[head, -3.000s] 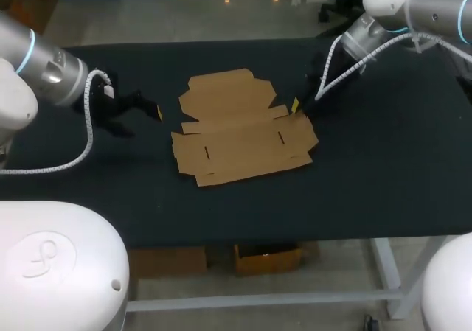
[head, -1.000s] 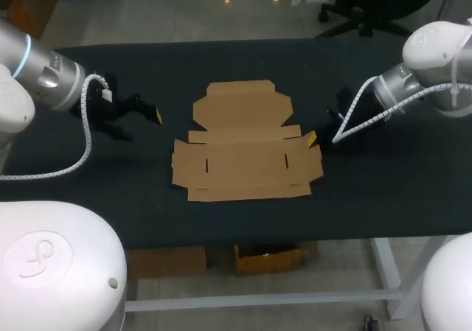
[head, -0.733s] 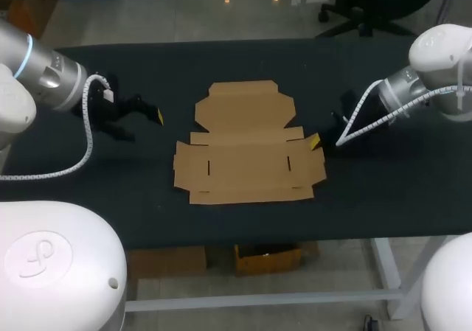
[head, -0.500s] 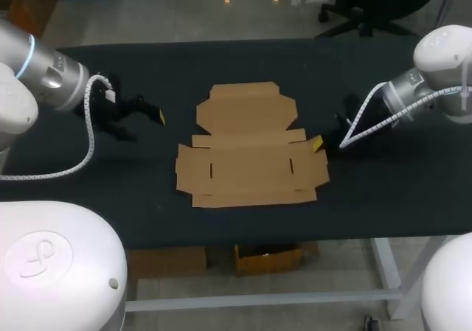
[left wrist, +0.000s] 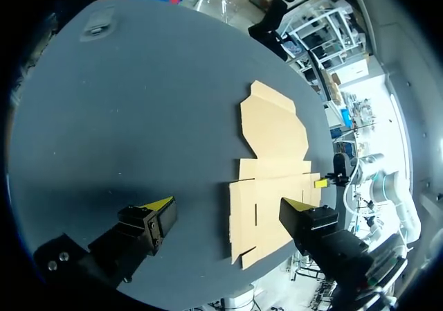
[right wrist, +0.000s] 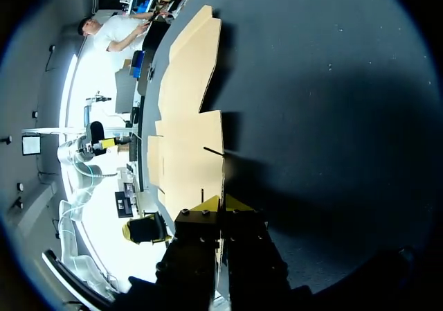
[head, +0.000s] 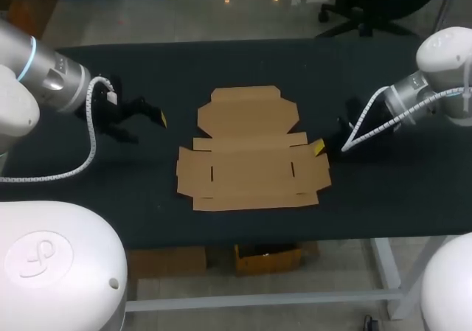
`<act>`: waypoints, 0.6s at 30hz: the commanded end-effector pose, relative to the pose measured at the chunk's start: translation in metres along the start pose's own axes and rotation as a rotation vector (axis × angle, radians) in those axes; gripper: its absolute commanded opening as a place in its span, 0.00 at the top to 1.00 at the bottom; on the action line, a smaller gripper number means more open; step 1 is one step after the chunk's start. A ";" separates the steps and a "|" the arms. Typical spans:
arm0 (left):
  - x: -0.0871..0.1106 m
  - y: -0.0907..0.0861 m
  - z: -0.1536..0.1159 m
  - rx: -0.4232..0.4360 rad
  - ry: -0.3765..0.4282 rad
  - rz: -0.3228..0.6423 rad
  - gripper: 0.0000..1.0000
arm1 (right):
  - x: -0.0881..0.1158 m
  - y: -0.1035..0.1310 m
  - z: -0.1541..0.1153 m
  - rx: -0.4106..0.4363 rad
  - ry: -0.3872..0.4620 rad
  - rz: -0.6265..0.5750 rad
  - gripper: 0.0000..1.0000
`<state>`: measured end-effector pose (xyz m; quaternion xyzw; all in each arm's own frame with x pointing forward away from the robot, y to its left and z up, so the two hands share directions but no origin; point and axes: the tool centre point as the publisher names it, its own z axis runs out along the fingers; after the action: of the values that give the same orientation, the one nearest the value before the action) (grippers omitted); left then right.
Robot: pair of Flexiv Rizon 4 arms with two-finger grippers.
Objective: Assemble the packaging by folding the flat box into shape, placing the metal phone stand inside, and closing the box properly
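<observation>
The table (head: pixel 221 58) carries a black top. The flat box (head: pixel 251 154) lies unfolded at the centre of the top, all panels down against the surface. Its large lid panel points toward 12 o'clock in the head view. The slotted main panel lies toward 6 o'clock.

The left claw (head: pixel 141 123) hangs low over the table at 9 o'clock from the flat box, well apart from it. In the left wrist view the left claw (left wrist: pixel 228 203) has its two fingers spread wide with nothing between them. The flat box (left wrist: pixel 273 179) lies ahead of it on the table.

The right claw (head: pixel 318 148) sits at the 3 o'clock edge of the flat box. In the right wrist view the right claw (right wrist: pixel 221 203) has its yellow tips drawn together, clamped on the thin side flap of the flat box (right wrist: pixel 187 117). The remaining cardboard extends ahead of the fingers.
</observation>
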<state>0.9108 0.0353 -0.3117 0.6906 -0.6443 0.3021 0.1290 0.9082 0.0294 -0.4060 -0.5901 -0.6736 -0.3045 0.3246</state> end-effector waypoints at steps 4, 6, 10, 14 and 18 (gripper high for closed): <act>0.002 0.002 -0.001 0.001 -0.004 0.001 0.00 | -0.001 -0.002 0.000 0.005 0.006 0.000 1.00; 0.002 0.002 0.000 0.000 -0.004 0.001 0.00 | -0.001 -0.002 0.000 0.007 0.007 0.001 1.00; 0.002 0.002 0.000 0.000 -0.003 0.000 0.00 | -0.001 -0.002 0.001 0.009 0.007 0.001 1.00; 0.002 0.001 0.000 -0.002 -0.003 -0.001 0.00 | -0.001 -0.002 0.001 0.011 0.009 0.001 1.00; 0.002 0.002 0.000 -0.002 -0.003 -0.001 0.00 | -0.002 -0.001 0.000 0.014 0.022 0.000 1.00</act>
<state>0.9095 0.0337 -0.3116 0.6901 -0.6446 0.3024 0.1298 0.9052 0.0317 -0.4059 -0.5884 -0.6727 -0.3041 0.3298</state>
